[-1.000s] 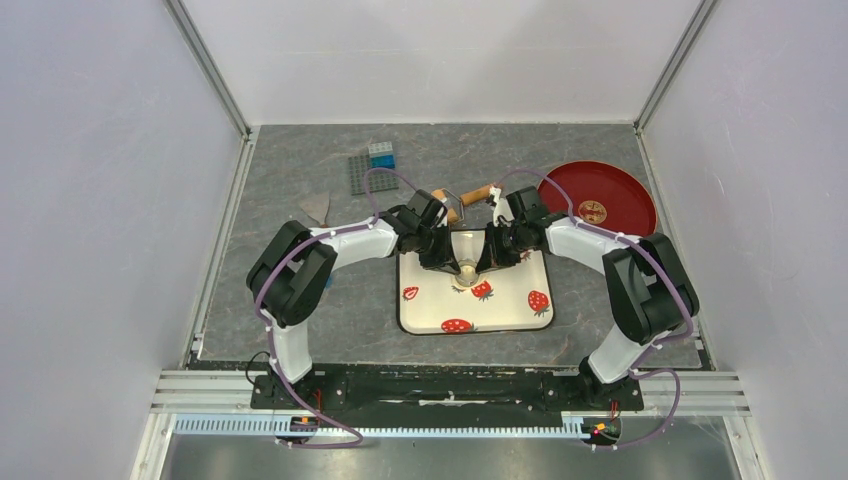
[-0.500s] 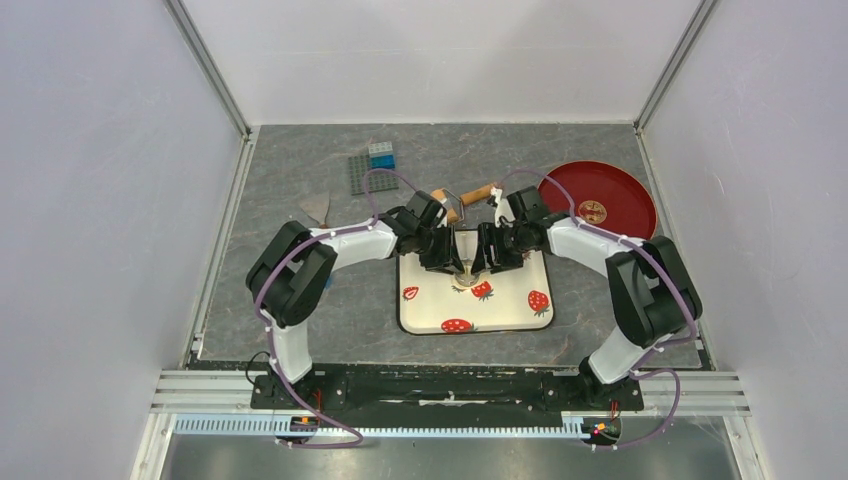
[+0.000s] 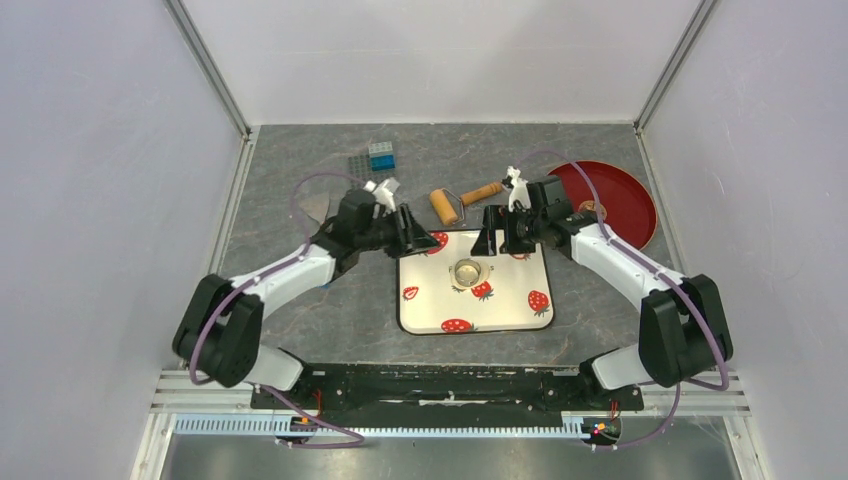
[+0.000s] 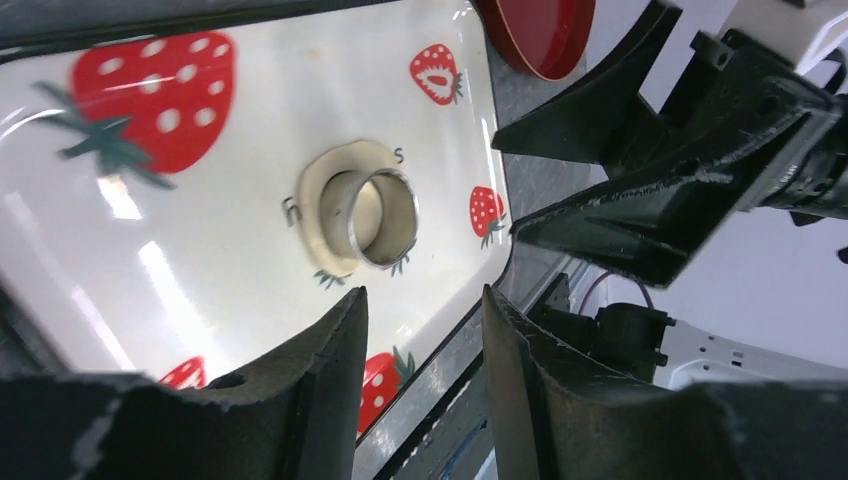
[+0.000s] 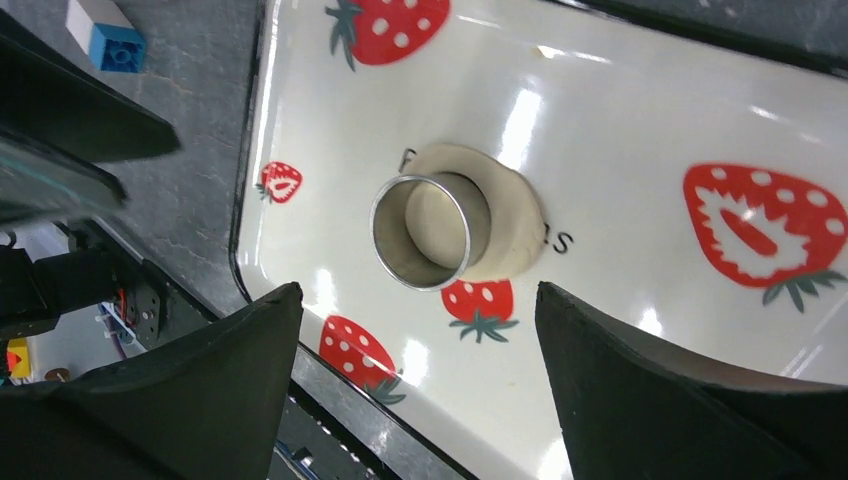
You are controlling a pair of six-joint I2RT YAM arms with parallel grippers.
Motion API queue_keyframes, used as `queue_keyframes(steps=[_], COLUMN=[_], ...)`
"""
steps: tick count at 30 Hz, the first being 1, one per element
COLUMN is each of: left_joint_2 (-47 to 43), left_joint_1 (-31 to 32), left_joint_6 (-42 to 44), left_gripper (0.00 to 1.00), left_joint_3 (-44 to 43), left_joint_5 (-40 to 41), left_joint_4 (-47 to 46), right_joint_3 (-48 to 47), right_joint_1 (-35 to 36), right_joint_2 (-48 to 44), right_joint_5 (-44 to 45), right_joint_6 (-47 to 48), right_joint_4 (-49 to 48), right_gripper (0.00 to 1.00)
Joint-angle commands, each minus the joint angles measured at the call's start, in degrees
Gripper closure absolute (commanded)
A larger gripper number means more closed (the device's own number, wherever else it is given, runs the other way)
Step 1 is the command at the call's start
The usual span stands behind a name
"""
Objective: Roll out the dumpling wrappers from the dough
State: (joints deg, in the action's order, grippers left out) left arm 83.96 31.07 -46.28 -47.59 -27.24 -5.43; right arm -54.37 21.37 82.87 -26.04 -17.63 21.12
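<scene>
The dough point(image 5: 512, 228) is a flattened pale patch on the strawberry-print tray point(image 3: 510, 315), near its middle. A small metal ring point(image 3: 467, 270) stands upright on the patch, with dough showing inside it point(image 5: 432, 215). Separate dumpling wrappers are out of view. My left gripper point(image 3: 418, 240) hovers over the tray's far left corner, open and empty, with the ring point(image 4: 372, 215) ahead of its gripper point(image 4: 422, 300). My right gripper point(image 3: 495, 243) is at the tray's far edge, wide open and empty; in its own view the gripper point(image 5: 418, 292) has the ring point(image 5: 425, 230) ahead of it.
A wooden roller point(image 3: 462, 200) lies just behind the tray, between the two grippers. A red plate point(image 3: 620, 205) with a small tan round spot sits at the back right. Toy blocks point(image 3: 375, 158) and a grey scraper point(image 3: 317, 208) lie at the back left.
Both grippers were shut at the ring a second ago. They have opened and lifted, shifting slightly toward the back. The ring stays on the dough.
</scene>
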Motion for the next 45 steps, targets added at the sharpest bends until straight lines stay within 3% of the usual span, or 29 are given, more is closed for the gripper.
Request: queue_keyframes(steps=[1, 8, 22, 30, 35, 45], left_joint_2=[-5.87, -8.75, 3.27, 8.37, 9.4, 9.01], left_joint_1=[-6.2, -12.49, -12.7, -12.72, -12.74, -12.7], left_joint_6=[-1.5, 5.28, 5.82, 4.82, 4.71, 4.45], left_gripper=[0.49, 0.49, 0.57, 0.76, 0.87, 0.97], left_joint_3=[7.27, 14.41, 19.5, 23.32, 22.78, 24.47], left_joint_5=[-6.06, -4.36, -4.2, -4.97, -4.13, -4.42], left_joint_4=[-2.61, 8.29, 1.77, -5.59, -5.99, -8.93], right_joint_3=[4.24, 8.86, 9.16, 7.25, 5.42, 3.47], right_joint_1=[-2.45, -6.08, -8.46, -8.23, -6.93, -3.45], right_joint_2=[-3.12, -2.39, 8.94, 14.91, 17.68, 21.26], right_joint_5=[-0.27, -2.73, -4.19, -4.1, -2.18, 4.49], right_joint_6=[-0.3, 0.35, 1.04, 1.23, 2.01, 4.01], right_joint_4=[-0.69, -3.04, -6.37, -7.07, -6.16, -2.63], right_gripper=[0.13, 0.22, 0.41, 0.51, 0.64, 0.75])
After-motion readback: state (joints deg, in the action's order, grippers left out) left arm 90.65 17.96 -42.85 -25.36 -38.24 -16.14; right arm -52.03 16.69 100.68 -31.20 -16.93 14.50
